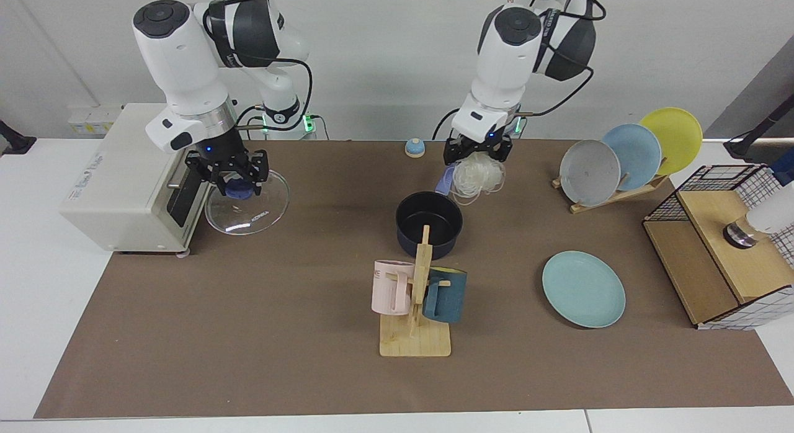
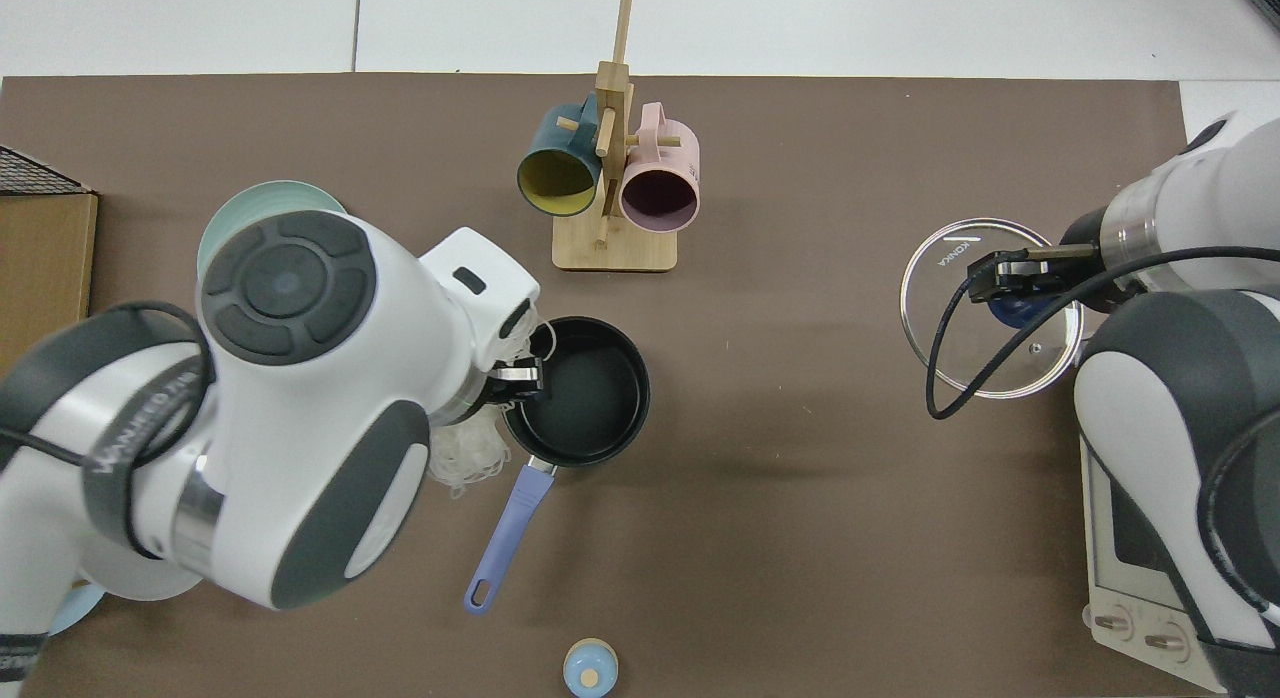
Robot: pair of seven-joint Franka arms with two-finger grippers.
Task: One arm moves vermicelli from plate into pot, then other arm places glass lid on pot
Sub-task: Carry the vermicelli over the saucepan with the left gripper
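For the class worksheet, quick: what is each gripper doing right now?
Left gripper: shut on the vermicelli, in the air beside the pot.
Right gripper: shut on the lid knob, by the toaster oven.

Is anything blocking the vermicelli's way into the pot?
Nothing visible. The left gripper holds the vermicelli in the air beside the pot, whose open mouth is empty. The glass lid is off to the side at the right gripper.
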